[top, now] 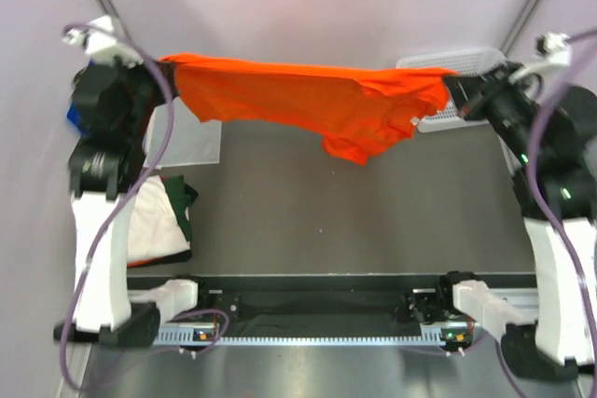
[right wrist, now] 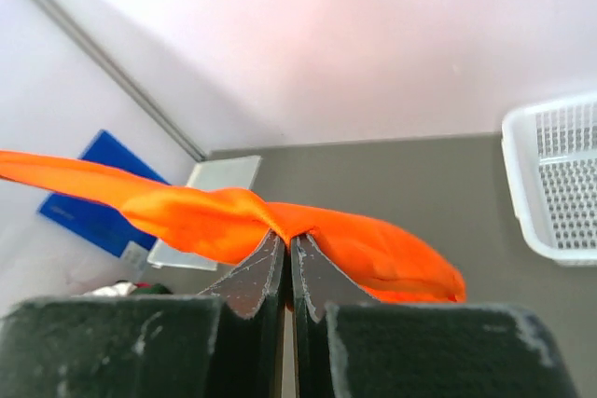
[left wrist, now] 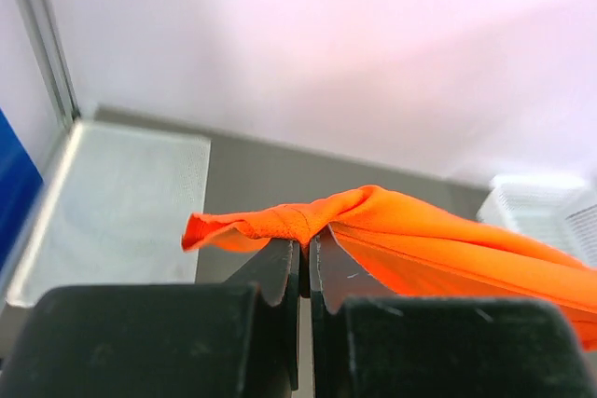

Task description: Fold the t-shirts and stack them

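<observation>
Holding the orange t-shirt (top: 308,104) stretched in the air between both arms. The left gripper (left wrist: 306,247) is pinching one end, jaws closed to a sliver on a bunched fold of cloth. The right gripper (right wrist: 285,241) is clamping the opposite end the same way, jaws pressed together on the fabric. The shirt's long axis is running left to right over the far part of the table (top: 308,221), roughly parallel to the back wall. Its top edge is pulling taut and the body is drooping, lowest right of centre. Whether that low tip is touching the surface cannot be told. Neither arm is nearer, each sitting at one end. Judgement: laying it flat is coming next, so both ends are needing to drop together, toward the bases. What looks like the white t-shirt (top: 154,216) is lying crumpled by the left arm's base, partly hidden, well apart from the orange one. The mesh basket (top: 466,61) is sitting just behind the right gripper.
</observation>
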### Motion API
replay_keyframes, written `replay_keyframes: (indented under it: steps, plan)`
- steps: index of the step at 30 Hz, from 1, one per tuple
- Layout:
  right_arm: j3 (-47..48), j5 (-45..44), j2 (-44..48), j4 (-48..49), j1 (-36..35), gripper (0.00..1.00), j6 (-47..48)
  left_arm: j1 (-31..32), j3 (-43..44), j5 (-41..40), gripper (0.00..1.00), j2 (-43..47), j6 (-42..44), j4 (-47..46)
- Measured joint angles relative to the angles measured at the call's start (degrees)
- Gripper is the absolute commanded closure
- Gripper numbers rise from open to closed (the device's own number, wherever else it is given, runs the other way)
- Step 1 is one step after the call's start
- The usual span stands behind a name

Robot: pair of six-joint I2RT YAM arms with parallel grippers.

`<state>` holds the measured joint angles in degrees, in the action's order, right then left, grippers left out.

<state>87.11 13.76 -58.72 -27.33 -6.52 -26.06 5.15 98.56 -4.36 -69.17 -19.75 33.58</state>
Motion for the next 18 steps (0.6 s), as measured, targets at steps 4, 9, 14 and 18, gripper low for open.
replay_keyframes:
  steps: [4, 9, 14, 18]
  plan:
    - [3.85, 0.46, 10.08, -5.68, 0.0, 1.0, 0.94, 0.17, -0.09, -0.2, 1.0, 11.15, 0.24, 0.87]
    - [12.74, -0.55, 17.4, -11.61, 0.0, 1.0, 1.99, 0.28, 2.69, 0.52, 1.0, 19.67, 0.48, 3.08]
    - [15.5, -2.4, 18.01, -10.78, 0.0, 1.0, 2.95, 0.46, 3.85, 1.51, 1.0, 19.15, 0.68, 3.34]
    - [10.56, -4.35, 13.81, -7.72, 0.0, 1.0, 3.15, 0.55, 4.63, 1.14, 1.0, 12.13, 1.75, 3.72]
